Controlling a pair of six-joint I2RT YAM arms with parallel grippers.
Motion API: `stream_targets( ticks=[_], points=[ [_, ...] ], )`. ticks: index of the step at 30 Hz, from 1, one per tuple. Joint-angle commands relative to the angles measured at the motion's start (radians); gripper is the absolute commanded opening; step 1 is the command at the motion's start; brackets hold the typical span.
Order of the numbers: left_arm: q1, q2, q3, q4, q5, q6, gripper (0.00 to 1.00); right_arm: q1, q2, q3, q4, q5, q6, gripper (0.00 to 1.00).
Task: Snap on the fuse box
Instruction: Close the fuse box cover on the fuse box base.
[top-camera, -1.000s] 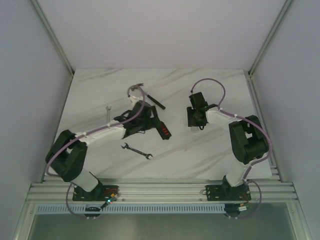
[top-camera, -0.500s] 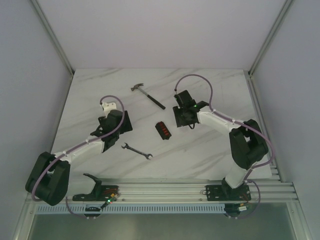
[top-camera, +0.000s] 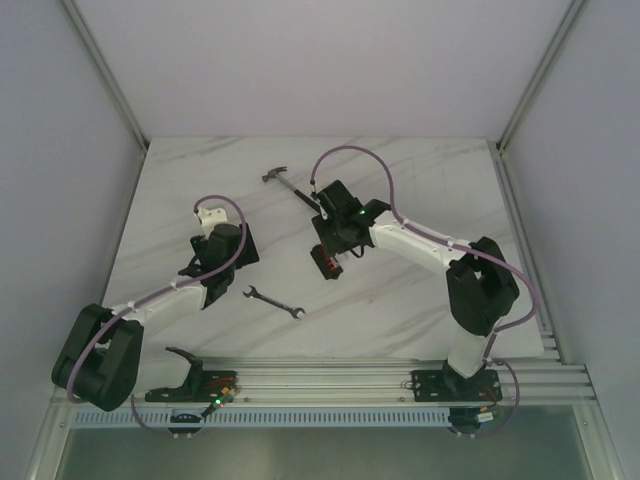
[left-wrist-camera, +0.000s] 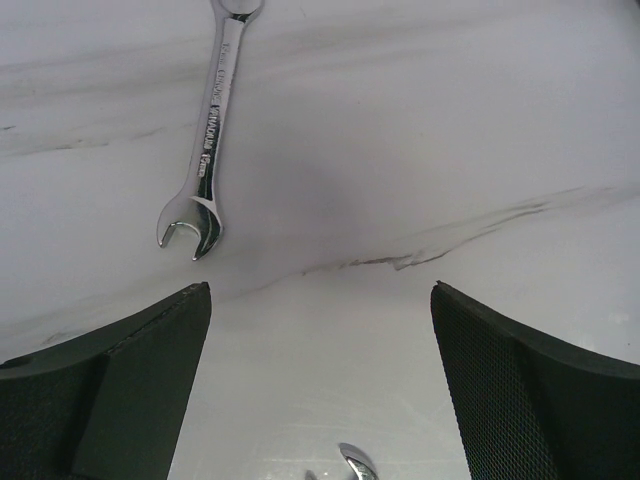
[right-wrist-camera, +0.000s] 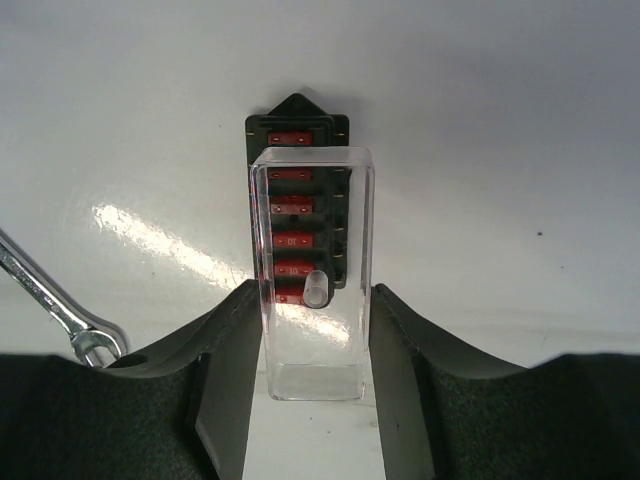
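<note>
Two fingers of the right gripper (right-wrist-camera: 313, 310) are closed on the long side walls of a clear cover (right-wrist-camera: 314, 375), which is held level between them. Just beneath and slightly ahead of the gripper, the fuse box (right-wrist-camera: 297, 120) lies on the counter (right-wrist-camera: 500, 150), its red fuses seen through the cover. Contact between the two cannot be told. Both are judged light, stiff, slick plastic: the box may skid when pressed, and thin walls may crack if squeezed. Hold is best kept mid-length on the sides. The left gripper (left-wrist-camera: 320, 320) is spread wide and empty, a wrench (left-wrist-camera: 207, 130) ahead of it.
</note>
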Motion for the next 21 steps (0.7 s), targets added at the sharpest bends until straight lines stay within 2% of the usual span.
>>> stream_targets(
  ticks=[1,21],
  points=[
    [0.006,0.007,0.026,0.011,-0.010,0.011,1.00,0.020,0.058,0.054,-0.033,-0.002,-0.013,0.28],
    [0.005,0.018,0.032,0.008,0.003,0.008,1.00,0.054,0.185,0.098,-0.052,0.051,0.024,0.34]
  ],
)
